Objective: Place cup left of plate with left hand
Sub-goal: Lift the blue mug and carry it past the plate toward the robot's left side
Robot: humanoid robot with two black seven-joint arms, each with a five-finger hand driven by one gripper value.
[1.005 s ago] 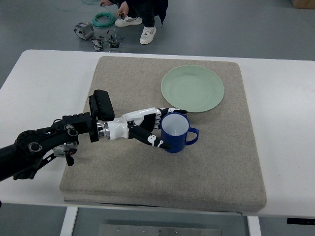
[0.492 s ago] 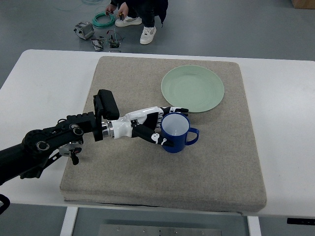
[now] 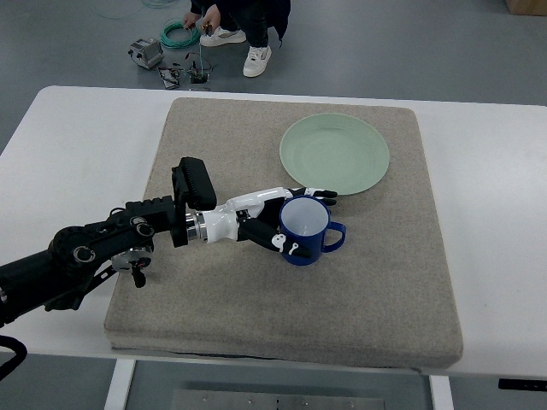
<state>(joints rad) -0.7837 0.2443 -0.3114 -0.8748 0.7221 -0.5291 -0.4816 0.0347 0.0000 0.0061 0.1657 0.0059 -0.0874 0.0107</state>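
We are wrapping our left robot hand (image 3: 286,224) around the blue cup (image 3: 303,231); rigid, probably light, best held by its body, handle free.

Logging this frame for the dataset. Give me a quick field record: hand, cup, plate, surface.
left hand: fingers starting to close around the cup, arm in from the left
right hand: not in view
cup: blue, upright, on the mat, handle pointing right
plate: pale green, empty, far side of the mat
cup vs plate: cup sits nearer the robot than the plate, not yet to its left
surface: grey mat on white table
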